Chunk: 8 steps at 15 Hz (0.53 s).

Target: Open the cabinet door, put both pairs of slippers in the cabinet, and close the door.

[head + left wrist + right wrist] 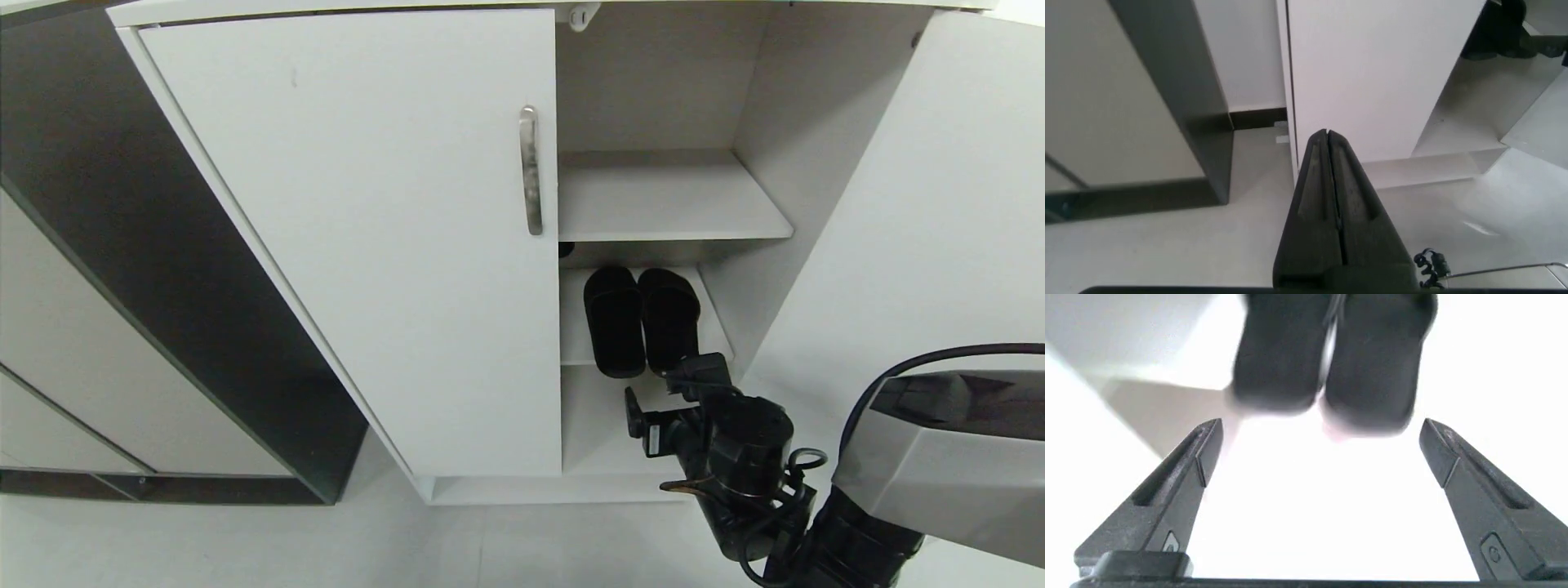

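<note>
A pair of black slippers (641, 318) lies side by side on the middle shelf of the white cabinet (669, 204), toes pointing inward. The cabinet's right door (939, 212) stands wide open. Its left door (367, 229) is closed, with a metal handle (531, 171). My right gripper (665, 388) hangs open just in front of the slippers' heels, holding nothing. In the right wrist view the slippers (1331, 351) lie just beyond the open gripper (1323, 437). My left gripper (1327, 139) is shut and empty, above the floor before the closed door (1372, 65).
A small dark thing (566, 249) peeks out behind the closed door's edge at shelf level. The upper shelf (661, 200) and the bottom shelf (596, 425) are bare. A dark panel (163, 245) and light floor (245, 539) lie to the left.
</note>
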{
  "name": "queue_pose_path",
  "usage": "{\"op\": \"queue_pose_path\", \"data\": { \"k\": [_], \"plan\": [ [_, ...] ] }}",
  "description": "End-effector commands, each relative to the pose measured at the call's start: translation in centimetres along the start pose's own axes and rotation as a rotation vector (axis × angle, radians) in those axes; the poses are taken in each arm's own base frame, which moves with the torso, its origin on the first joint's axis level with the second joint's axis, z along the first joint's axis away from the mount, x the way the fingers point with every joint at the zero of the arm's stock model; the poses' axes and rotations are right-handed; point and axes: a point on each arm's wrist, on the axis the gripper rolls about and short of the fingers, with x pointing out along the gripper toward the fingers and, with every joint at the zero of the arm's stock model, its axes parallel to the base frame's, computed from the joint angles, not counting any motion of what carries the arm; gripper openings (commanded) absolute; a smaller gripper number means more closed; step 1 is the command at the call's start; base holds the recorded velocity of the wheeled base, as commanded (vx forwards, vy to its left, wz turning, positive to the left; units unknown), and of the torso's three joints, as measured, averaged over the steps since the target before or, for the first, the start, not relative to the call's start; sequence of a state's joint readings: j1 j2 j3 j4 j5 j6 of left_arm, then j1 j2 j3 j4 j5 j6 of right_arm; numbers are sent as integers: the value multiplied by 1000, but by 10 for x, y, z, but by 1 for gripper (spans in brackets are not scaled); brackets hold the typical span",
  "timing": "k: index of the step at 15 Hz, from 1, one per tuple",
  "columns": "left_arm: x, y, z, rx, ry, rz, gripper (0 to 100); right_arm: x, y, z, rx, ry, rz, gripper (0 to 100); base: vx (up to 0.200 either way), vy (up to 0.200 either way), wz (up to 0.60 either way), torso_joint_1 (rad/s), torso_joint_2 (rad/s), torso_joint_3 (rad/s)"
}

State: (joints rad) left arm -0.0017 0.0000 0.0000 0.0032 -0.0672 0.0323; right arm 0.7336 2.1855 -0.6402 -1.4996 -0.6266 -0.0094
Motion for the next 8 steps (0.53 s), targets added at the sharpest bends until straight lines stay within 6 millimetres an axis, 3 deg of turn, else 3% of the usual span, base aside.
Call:
{"op": "queue_pose_path", "data": {
  "k": [1, 8],
  "plan": [
    [0, 0, 0, -2, 1, 1, 0, -11, -2, 6, -4, 2, 42, 100, 0, 0, 0, 0, 0, 0],
    [0, 0, 0, -8, 2, 14, 0, -35, -4, 14, -16, 13, 129, 100, 0, 0, 0, 0, 0, 0]
  ]
}}
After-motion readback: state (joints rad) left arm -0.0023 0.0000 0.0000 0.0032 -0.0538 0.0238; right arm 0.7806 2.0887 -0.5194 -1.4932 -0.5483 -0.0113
